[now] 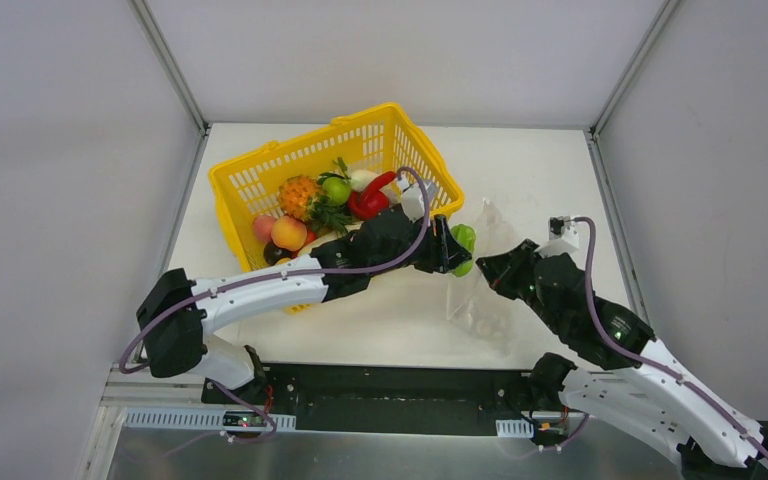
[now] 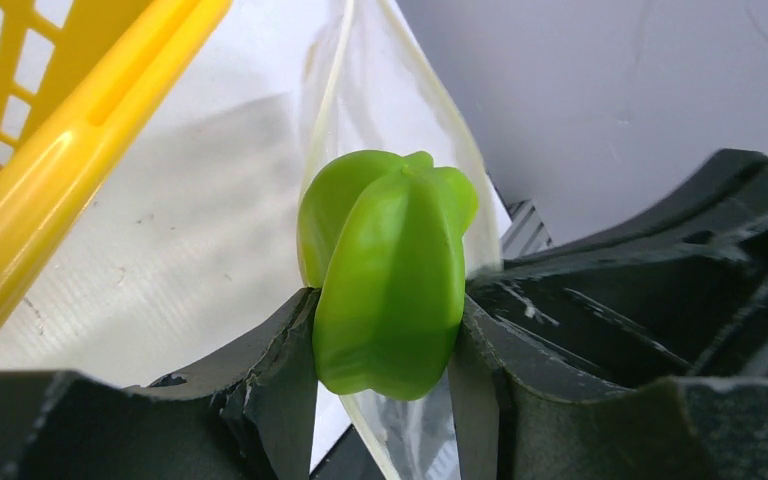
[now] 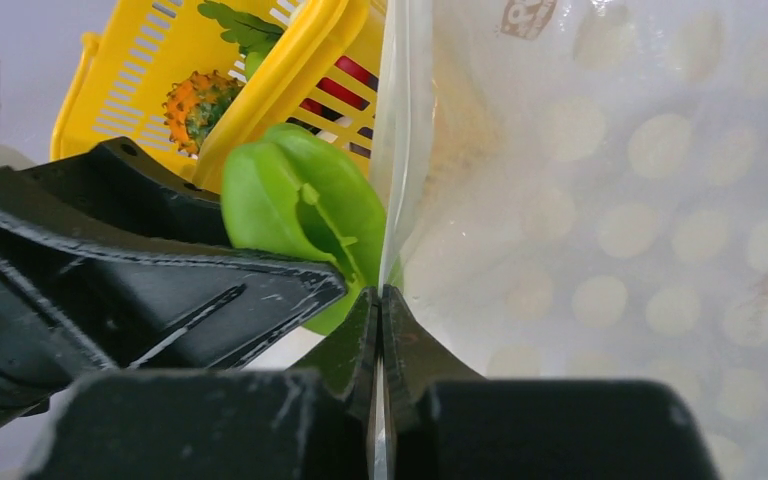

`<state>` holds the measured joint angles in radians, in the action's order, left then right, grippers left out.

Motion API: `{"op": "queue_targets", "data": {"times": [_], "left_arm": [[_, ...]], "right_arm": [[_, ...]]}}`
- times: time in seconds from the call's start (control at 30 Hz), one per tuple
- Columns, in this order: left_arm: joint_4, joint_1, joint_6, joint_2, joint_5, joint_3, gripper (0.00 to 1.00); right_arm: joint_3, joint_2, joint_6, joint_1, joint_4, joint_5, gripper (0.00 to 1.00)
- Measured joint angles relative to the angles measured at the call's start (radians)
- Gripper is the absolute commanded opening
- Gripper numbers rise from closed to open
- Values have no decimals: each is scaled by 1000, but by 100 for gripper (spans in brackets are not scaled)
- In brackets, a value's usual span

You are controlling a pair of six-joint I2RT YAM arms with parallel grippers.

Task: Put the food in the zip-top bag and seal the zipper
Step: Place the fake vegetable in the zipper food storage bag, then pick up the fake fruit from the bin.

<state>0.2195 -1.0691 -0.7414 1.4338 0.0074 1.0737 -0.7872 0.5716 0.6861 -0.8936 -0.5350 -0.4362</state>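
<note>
- the left gripper (image 2: 385, 345) is closed partway on the green fruit (image 2: 390, 270), one black finger against each flank. the fruit stands upright between them, right at the mouth of the zip-top bag (image 3: 610, 200).
- the right gripper (image 3: 380, 320) is pinched tight on one edge of the bag, with only film between its jaws. it holds that side up off the table (image 1: 400, 315).
- the step in hand, as i judge it, is feeding the fruit into the bag.
- the opening looks about as wide as the fruit, so the held lip wants to stay taut. the fruit should lead with a narrow end and be let go only once well past the lip.
- pushing against the wall would likely just fold the film.
- the fruit is glossy, hard-looking plastic with rounded lobes and ridges, and probably slippery under the fingers.
- the bag is thin, limp, clear film printed with white dots.
- the zipper (image 3: 402, 150), which i take to be the thicker clear band at the pinched edge, is not pressed shut.
- the yellow basket (image 1: 305, 135) is rigid mesh, and the rest of the food (image 1: 305, 205) lies inside it.
</note>
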Motion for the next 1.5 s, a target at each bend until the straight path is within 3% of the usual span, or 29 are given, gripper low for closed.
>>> {"op": "queue_targets", "data": {"times": [0.13,0.33,0.6,0.7,1.03,1.17,1.5], "left_arm": [[-52,-6,3,37,-11,36,49],[-297,-25,74,108,-26,225,56],[-428,-32,107,117,-20,284,61],[-458,-32,127,116,-20,284,67],[-632,-27,327,-95,-151,306,83],[-725,23,398,-154,-229,364,87],[-964,313,470,-256,-305,341,94]], "right_arm": [[0,-10,8,0,0,-3,0],[0,-24,25,0,4,-8,0],[19,-51,50,0,33,-12,0],[32,-51,53,0,34,-15,0],[37,-37,27,0,19,-34,0],[37,-10,13,0,10,-19,0],[35,6,-15,0,2,8,0]]}}
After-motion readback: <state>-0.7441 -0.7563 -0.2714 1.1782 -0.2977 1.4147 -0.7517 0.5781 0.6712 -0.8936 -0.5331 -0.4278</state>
